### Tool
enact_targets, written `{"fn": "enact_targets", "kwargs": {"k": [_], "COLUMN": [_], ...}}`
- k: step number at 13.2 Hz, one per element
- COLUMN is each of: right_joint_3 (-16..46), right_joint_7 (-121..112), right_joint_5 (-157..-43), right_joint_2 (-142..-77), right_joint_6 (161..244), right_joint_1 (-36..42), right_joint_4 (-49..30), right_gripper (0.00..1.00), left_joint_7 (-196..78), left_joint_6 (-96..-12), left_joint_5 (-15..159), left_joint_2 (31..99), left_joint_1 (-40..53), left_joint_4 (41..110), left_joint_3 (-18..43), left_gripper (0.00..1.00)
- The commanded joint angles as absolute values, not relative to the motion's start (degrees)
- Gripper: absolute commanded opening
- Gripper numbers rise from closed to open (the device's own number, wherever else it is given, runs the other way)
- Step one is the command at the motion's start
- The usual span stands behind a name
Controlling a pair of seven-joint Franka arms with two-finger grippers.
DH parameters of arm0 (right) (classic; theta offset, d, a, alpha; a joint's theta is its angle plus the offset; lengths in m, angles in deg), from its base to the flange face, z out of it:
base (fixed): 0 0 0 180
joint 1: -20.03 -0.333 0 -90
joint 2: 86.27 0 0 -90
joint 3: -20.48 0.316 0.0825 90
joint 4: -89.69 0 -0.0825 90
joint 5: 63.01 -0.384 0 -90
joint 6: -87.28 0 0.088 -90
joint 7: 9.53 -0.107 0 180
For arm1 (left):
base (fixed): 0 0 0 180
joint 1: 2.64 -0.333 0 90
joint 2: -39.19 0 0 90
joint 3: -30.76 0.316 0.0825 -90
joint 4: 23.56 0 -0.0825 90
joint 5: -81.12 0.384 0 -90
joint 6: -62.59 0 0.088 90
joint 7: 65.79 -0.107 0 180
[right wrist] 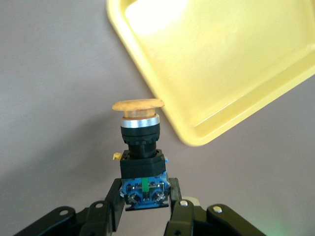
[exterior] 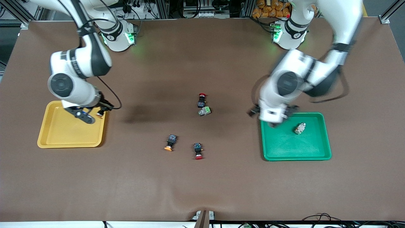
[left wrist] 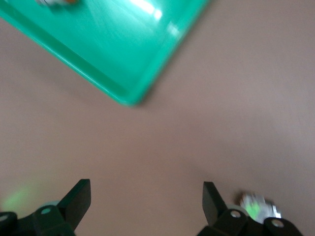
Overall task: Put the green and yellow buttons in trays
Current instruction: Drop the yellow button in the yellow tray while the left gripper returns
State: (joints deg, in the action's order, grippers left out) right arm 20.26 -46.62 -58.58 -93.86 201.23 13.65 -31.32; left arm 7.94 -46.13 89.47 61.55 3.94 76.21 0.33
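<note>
My right gripper (right wrist: pixel 145 196) is shut on the blue base of a black-bodied yellow button (right wrist: pixel 141 147), held over the table just beside a corner of the yellow tray (right wrist: pixel 221 64). From the front, that right gripper (exterior: pixel 96 111) hangs at the yellow tray's (exterior: pixel 57 139) edge. My left gripper (left wrist: pixel 146 196) is open and empty over bare table beside a corner of the green tray (left wrist: pixel 113 44). It (exterior: pixel 272 120) is blurred at the green tray's (exterior: pixel 284 148) corner. One green button (exterior: pixel 300 128) lies in that tray. Another green button (exterior: pixel 204 111) and a yellow button (exterior: pixel 170 142) lie mid-table.
Two red-capped switches lie on the brown table: one (exterior: pixel 202 99) right beside the loose green button, the other (exterior: pixel 198 150) near the loose yellow button.
</note>
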Motion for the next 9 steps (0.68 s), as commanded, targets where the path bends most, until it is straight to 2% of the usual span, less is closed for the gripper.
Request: {"fn": "enact_targets", "kwargs": {"k": [1,5,9], "right_joint_3": [21.4,21.5,21.4], "right_joint_7": [-37.3,-20.9,-14.1], "right_joint_5": [-57.8,-57.9,-58.0], "right_joint_2": [-91.7,-94.1,-98.5], "right_joint_6": [202.2,207.0,212.2], "right_joint_1": [20.7,31.5,36.7], "right_joint_4": [-33.8,-33.9,-33.8], "right_gripper": [0.00,0.00,0.00], "left_joint_7": [13.3,17.0,17.5], "left_joint_6": [-52.2,-65.0,-66.7], "left_joint_5": [91.1,96.1,102.6], "left_joint_2": [66.3,72.3,77.0], "left_joint_1": [8.5,13.4,16.6], "left_joint_4": [75.7,75.2,73.2], "left_joint_3": [0.6,1.0,1.0], "left_gripper": [1.00,1.00,1.00]}}
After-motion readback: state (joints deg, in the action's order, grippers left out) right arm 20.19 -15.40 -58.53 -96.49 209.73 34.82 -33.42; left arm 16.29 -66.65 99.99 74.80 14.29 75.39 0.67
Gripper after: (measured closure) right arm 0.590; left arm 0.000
